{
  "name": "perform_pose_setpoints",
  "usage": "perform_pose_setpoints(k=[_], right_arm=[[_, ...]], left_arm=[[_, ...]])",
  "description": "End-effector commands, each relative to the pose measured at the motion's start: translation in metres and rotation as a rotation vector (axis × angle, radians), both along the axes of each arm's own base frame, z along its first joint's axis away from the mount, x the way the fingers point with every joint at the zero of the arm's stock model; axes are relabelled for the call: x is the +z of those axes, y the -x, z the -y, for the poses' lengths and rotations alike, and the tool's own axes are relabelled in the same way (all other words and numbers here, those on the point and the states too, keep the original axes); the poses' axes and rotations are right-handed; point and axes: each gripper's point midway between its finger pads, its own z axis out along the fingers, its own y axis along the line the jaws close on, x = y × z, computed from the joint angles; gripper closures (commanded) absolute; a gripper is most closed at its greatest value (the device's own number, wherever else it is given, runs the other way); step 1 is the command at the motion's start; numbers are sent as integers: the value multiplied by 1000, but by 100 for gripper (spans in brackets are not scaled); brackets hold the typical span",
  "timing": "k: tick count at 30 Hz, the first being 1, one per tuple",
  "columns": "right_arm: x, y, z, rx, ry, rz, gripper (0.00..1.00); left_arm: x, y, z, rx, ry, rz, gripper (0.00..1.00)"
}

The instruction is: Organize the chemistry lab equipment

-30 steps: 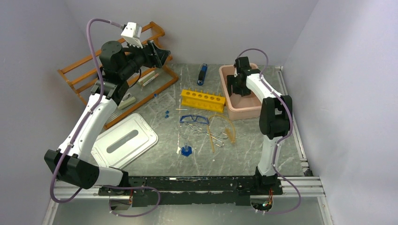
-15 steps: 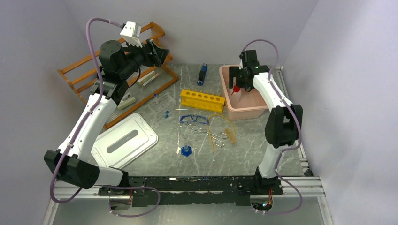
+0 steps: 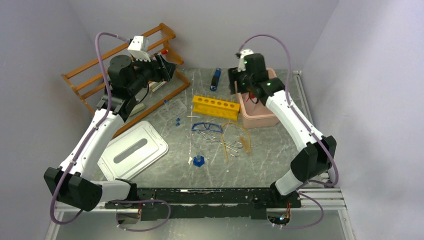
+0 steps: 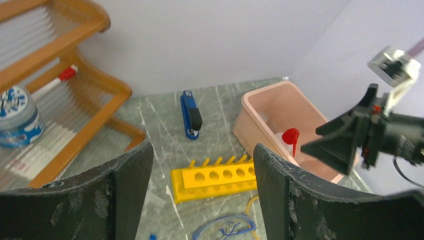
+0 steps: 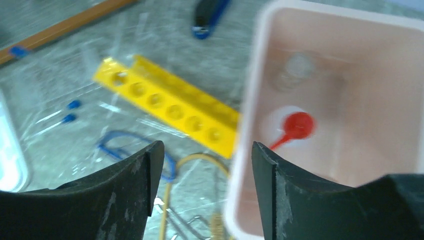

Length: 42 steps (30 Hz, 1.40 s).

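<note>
The red-capped squeeze bottle [image 5: 296, 126] stands inside the pink bin [image 3: 260, 120], its cap also showing in the left wrist view [image 4: 290, 136]. My right gripper [image 3: 235, 82] hovers open and empty over the bin's left rim [image 5: 245, 125]. On the table lie the blue-framed goggles [image 3: 206, 127], metal tongs [image 3: 228, 145], yellowish tubing [image 3: 242, 134], blue-capped tubes [image 3: 174, 109] and a small blue-capped vial [image 3: 198, 160]. My left gripper [image 3: 169, 67] is raised beside the wooden rack [image 3: 120, 75], open and empty [image 4: 202, 150].
A yellow test-tube rack [image 3: 216, 106] lies left of the bin, with a blue stapler [image 3: 215, 78] behind it. A metal tray lid [image 3: 132, 149] sits at the front left. The wooden rack holds a round blue-and-white tin [image 4: 15, 117] and a red-capped marker [image 4: 60, 80].
My right gripper has risen out of the pink bin and moved left over its rim, leaving the squeeze bottle standing inside. The left arm has barely shifted.
</note>
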Motion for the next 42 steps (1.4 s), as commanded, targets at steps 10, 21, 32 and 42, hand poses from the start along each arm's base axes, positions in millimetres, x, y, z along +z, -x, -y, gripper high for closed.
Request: perform_pose_setpoints(k=[10, 21, 32, 42], right_arm=[[-79, 109, -142, 420, -131, -205, 48], [-176, 163, -186, 419, -85, -504, 51], [-207, 159, -199, 446, 32, -546, 53], [-230, 163, -197, 447, 117, -556, 54]], left_arm=[[-82, 23, -32, 188, 21, -269, 27], [-114, 73, -56, 265, 38, -390, 26], [-98, 105, -72, 246, -24, -288, 23], [-103, 109, -84, 309, 1, -242, 23]])
